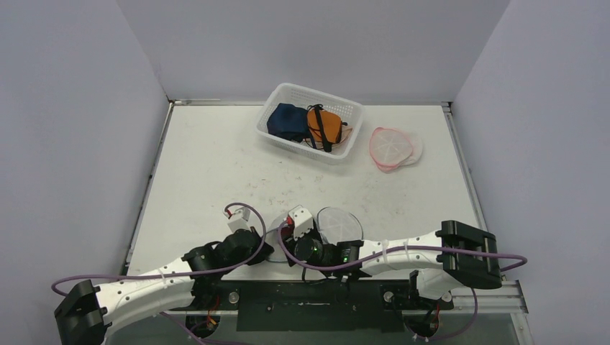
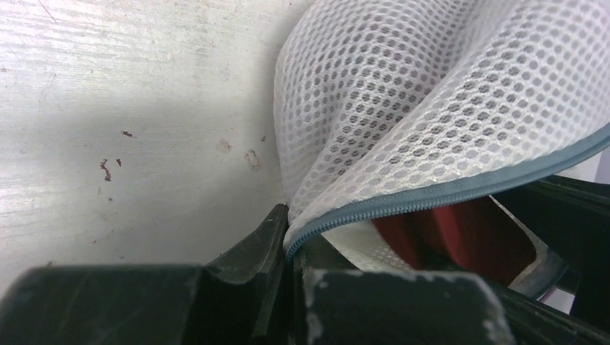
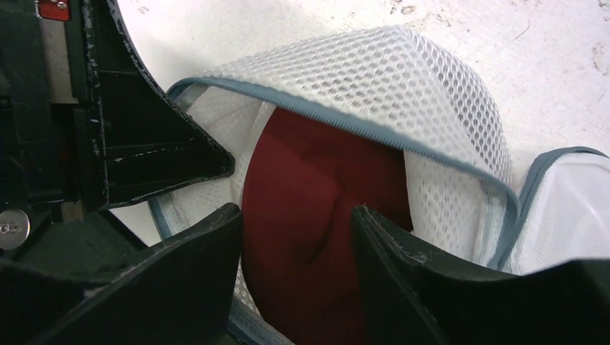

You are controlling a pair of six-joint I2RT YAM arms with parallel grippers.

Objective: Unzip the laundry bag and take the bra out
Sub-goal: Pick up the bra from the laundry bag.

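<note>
left end effector (image 2: 290, 248): pressed together, pinching the grey zip edge (image 2: 431, 192) of the laundry bag (image 2: 431, 86), at the point where the tape runs down between the fingers.

right end effector (image 3: 291, 219): fingers spread, tips set either side of a fold of the red bra (image 3: 316, 165). cannot tell whether the pads actually press the cloth.

laundry bag: white honeycomb mesh, zip undone, mouth gaping. in the right wrist view the upper lip arches over the bra. the bra sits inside the bag and shows through the open mouth. in the left wrist view a strip of red shows just under the zip edge.

top view: both arms reach in low from the near edge of the surface (image 1: 216, 165), wrists close together near the middle. the bag lies just beyond the right wrist. the surface is scuffed, with small dark marks.

far side: white plastic basket (image 1: 338, 151) holding a dark blue item (image 1: 288, 121) and an orange item (image 1: 327, 128) with a black strap across it. right of the basket, apart from it, a round pink-rimmed mesh pouch (image 1: 392, 146) lies flat on the surface.
</note>
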